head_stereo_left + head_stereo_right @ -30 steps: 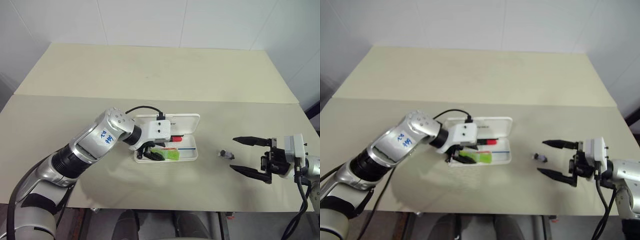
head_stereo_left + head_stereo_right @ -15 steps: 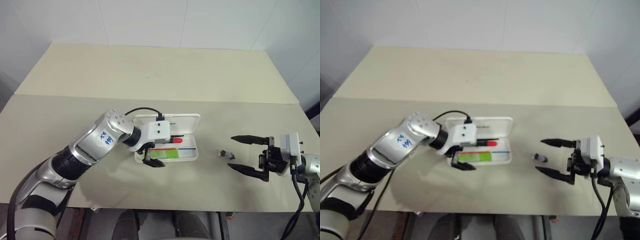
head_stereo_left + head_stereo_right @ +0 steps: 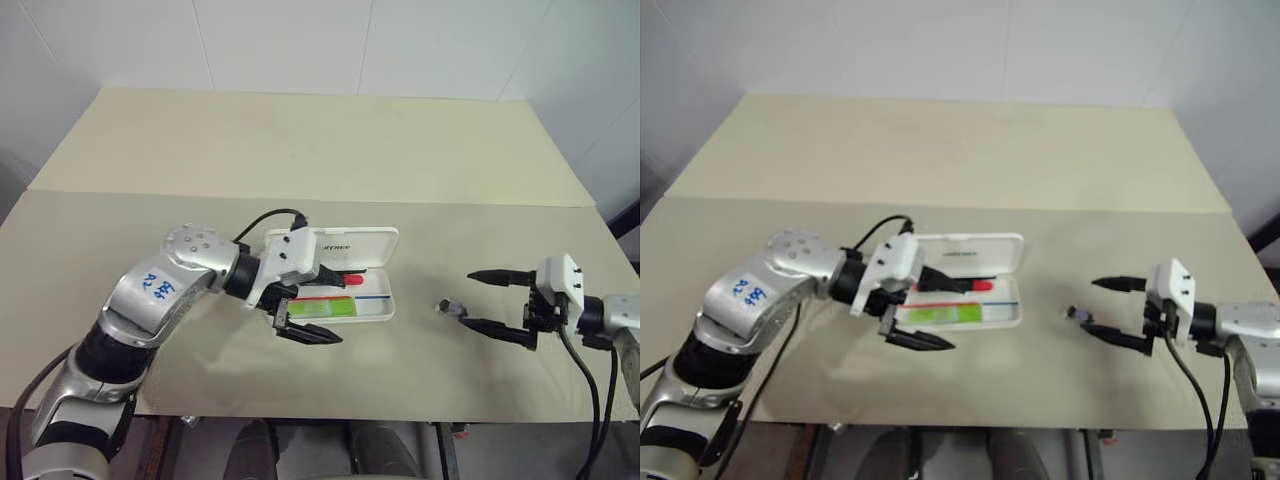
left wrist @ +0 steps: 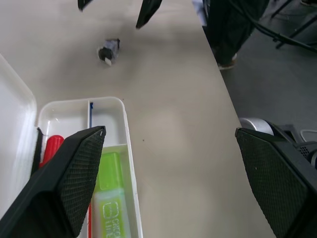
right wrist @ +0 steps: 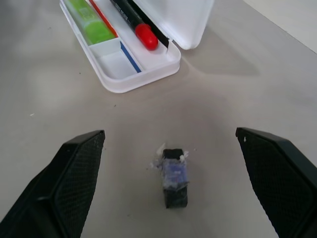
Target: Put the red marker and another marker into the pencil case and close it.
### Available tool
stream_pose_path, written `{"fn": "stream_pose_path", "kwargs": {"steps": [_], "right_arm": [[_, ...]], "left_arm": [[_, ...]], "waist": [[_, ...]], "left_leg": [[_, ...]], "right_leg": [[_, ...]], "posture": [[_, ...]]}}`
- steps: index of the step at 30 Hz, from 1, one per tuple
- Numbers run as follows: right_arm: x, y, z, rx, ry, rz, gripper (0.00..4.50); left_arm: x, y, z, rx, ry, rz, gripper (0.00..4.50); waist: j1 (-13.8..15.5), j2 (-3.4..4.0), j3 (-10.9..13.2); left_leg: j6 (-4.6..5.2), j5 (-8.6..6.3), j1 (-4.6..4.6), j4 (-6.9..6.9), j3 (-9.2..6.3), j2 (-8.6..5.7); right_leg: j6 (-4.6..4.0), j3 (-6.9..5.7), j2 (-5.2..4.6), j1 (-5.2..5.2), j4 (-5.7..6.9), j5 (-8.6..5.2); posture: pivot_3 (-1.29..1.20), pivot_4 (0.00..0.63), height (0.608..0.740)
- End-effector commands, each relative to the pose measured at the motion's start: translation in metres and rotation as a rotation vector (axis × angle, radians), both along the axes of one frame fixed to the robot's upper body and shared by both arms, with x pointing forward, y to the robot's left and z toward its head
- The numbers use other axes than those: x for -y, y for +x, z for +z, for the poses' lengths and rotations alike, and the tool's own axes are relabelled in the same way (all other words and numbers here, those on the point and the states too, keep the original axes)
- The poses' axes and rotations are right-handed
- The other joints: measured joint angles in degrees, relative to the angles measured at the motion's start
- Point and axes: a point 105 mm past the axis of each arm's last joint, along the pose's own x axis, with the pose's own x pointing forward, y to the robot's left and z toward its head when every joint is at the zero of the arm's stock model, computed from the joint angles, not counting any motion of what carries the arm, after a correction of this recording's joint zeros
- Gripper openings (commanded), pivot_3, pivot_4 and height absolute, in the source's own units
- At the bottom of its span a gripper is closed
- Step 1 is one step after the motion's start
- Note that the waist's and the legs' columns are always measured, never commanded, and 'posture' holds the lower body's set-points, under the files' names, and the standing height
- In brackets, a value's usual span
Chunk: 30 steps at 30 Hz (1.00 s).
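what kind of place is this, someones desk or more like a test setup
More likely a test setup than a lived-in desk: a plain beige table against bare white wall panels, holding just an open pencil case with two markers inside and a small dark grey object, and cables trailing off the robot arms.

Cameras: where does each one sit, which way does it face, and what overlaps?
Left and right eye views: on the head, looking forward and down at the table; both arms show, the left tool by the open pencil case, the right tool just short of a small dark object.
Left wrist view: looks along its fingers past the case to the dark object.
Right wrist view: looks along its fingers over the dark object to the case.
Shared: the case, the red marker, the green highlighter, the dark object.
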Motion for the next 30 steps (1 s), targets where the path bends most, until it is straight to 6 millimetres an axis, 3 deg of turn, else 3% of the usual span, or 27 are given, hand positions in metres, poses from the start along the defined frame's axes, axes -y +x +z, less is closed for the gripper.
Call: {"fn": "stream_pose_path", "kwargs": {"steps": [1, 4, 13, 25, 26, 30], "right_arm": [[0.005, 0.008, -0.006, -0.056, -0.073, -0.01, 4.5], [0.005, 0.014, -0.01, -0.084, -0.085, -0.003, 4.5], [0.004, 0.024, -0.027, -0.15, -0.111, -0.014, 4.5], [0.006, 0.018, -0.025, -0.098, -0.105, -0.021, 0.58], [0.006, 0.017, -0.024, -0.091, -0.115, -0.019, 0.36], [0.002, 0.018, -0.011, -0.033, -0.119, -0.018, 0.35]], "left_arm": [[-0.011, -0.005, 0.008, 0.022, -0.066, -0.016, 4.45], [-0.026, 0.003, 0.001, 0.055, -0.043, 0.043, 4.45], [-0.059, 0.014, 0.016, 0.162, -0.124, 0.136, 4.45], [-0.073, 0.014, 0.021, 0.207, -0.176, 0.175, 4.5], [-0.073, 0.014, 0.02, 0.214, -0.184, 0.175, 4.5], [-0.074, 0.013, 0.021, 0.231, -0.234, 0.171, 4.5]], "waist": [[-0.14, 0.0, 0.0], [-0.08, 0.0, 0.0], [0.01, 0.02, 0.01], [-0.08, 0.02, 0.01], [-0.07, 0.02, 0.01], [-0.07, 0.02, 0.01]], "left_leg": [[0.0, 0.0, -0.01, 0.0, 0.01, 0.0], [0.0, 0.0, 0.02, -0.03, 0.03, 0.01], [0.06, -0.06, -0.03, -0.08, 0.03, 0.01], [0.06, -0.09, -0.02, -0.1, 0.05, 0.03], [0.06, -0.09, -0.02, -0.1, 0.05, 0.03], [0.06, -0.09, -0.02, -0.09, 0.05, 0.03]], "right_leg": [[0.0, 0.0, -0.02, 0.0, -0.01, 0.0], [0.0, 0.0, -0.04, 0.0, -0.02, 0.0], [-0.01, -0.07, -0.08, -0.02, -0.11, -0.01], [-0.01, -0.08, -0.08, -0.02, -0.11, -0.01], [-0.01, -0.08, -0.08, -0.02, -0.11, -0.01], [-0.01, -0.08, -0.08, -0.02, -0.11, -0.01]], "posture": [[0.0, 0.15, 0.74], [0.0, 0.15, 0.74], [0.0, 0.15, 0.74], [0.0, 0.15, 0.74], [0.0, 0.15, 0.74], [0.0, 0.15, 0.74]]}}
